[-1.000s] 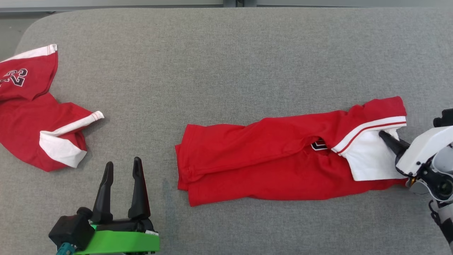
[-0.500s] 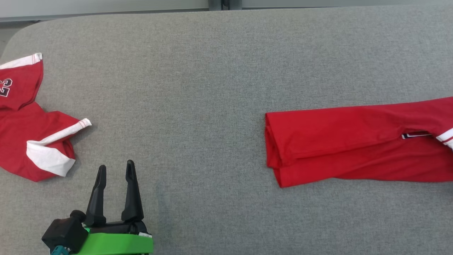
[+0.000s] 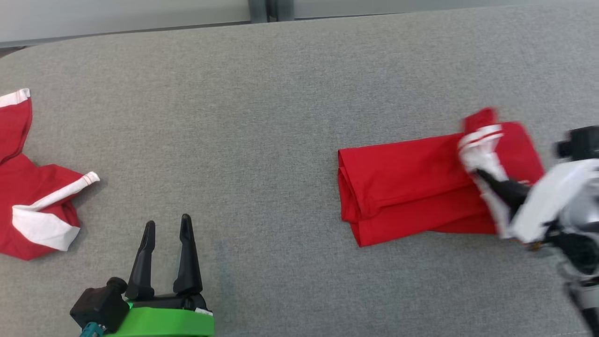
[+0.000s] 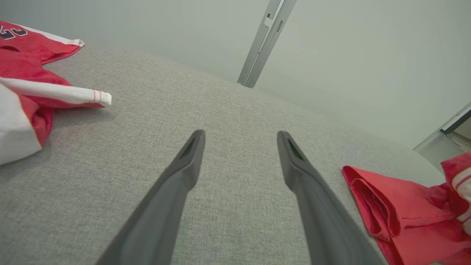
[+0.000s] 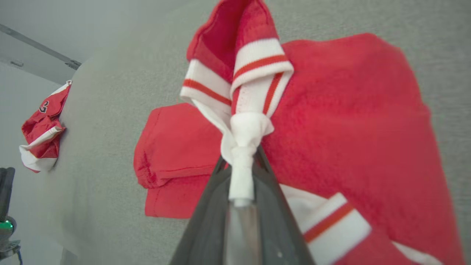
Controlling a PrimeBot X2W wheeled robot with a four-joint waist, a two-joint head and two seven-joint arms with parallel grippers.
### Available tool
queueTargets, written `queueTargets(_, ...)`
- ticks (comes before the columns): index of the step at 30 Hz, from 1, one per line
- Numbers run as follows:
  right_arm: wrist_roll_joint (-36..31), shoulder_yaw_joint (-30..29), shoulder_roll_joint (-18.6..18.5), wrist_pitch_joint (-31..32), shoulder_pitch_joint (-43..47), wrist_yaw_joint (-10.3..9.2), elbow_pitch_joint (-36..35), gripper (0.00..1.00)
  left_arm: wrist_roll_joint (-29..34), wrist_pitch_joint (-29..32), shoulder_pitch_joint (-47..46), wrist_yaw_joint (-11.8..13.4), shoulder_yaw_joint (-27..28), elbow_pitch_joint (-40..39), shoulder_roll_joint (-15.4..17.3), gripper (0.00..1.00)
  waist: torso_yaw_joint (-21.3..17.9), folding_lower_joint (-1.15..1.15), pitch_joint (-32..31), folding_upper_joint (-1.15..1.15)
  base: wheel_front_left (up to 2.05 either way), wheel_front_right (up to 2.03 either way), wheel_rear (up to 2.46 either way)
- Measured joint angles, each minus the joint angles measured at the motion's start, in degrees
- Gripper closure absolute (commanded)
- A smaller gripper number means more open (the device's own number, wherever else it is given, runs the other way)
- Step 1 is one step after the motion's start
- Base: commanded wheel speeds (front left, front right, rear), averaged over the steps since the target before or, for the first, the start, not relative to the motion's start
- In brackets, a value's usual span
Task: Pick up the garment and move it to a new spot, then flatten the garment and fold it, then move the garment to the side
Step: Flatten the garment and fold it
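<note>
Lying well left of the garment (image 3: 407, 182): another crumpled jersey (image 3: 37, 182).

Two red garments (image 3: 402, 182) (image 3: 28, 187), two hands (image 3: 167, 221) (image 3: 484, 178), one grey surface (image 3: 281, 117)

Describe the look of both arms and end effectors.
The left end effector has two long, tapering black fingers on a black base, above a green mount with a teal plug. The right end effector has dark fingers on a white housing, blurred.
</note>
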Motion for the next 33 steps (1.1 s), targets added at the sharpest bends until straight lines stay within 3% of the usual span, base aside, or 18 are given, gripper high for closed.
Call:
queueTargets(4,-3.02,7.79,7.36,-2.47,-2.61,0.00,1.75,1.00,0.01,-0.01,-0.58,0.64,-0.42,0.56,0.01,0.00,-1.09,0.00,-0.44,0.00,0.00,0.00,0.00)
queueTargets(8,-4.89,11.90,11.18,-5.73,-5.04,0.00,5.52,1.00,0.01,0.00,-1.01,0.70,-1.76,1.18,0.00,0.00,-1.05,0.00,-0.94,0.00,0.00,0.00,0.00)
queueTargets(20,-6.33,16.60,14.59,-11.70,-8.63,-0.01,13.54,1.00,-0.14,0.00,-0.20,1.21,-3.05,1.96,0.00,0.00,-0.14,0.00,-2.21,0.00,0.00,0.00,0.00)
queueTargets(21,-6.46,16.73,14.80,-12.38,-8.89,-0.01,14.03,0.33,-0.14,-0.01,-0.14,1.22,-3.15,1.97,0.00,0.00,-0.15,0.00,-2.30,0.00,0.00,0.00,0.00)
queueTargets(22,-6.82,17.09,14.90,-13.37,-9.11,-0.01,14.21,0.00,-0.15,0.00,-0.05,1.22,-3.21,1.97,0.00,0.00,-0.16,0.00,-2.37,0.00,0.00,0.00,0.00)
queueTargets(27,-6.81,16.68,14.66,-19.04,-8.32,0.00,11.21,0.00,-0.15,-0.01,0.03,1.21,-3.13,2.18,0.00,0.00,0.03,0.00,-2.88,0.00,0.00,0.00,0.00)
queueTargets(30,-8.20,15.43,12.62,-24.05,-5.41,0.00,6.73,0.00,-0.15,-0.01,0.55,1.21,-2.05,2.11,0.00,0.00,0.02,0.00,-3.45,0.00,0.00,0.00,0.00)
queueTargets(33,-16.22,12.88,8.10,-31.70,-1.73,0.00,3.68,0.00,-0.07,-0.01,1.60,0.93,-1.01,2.04,0.00,0.00,-0.48,0.00,-3.92,0.00,0.00,0.00,0.00)
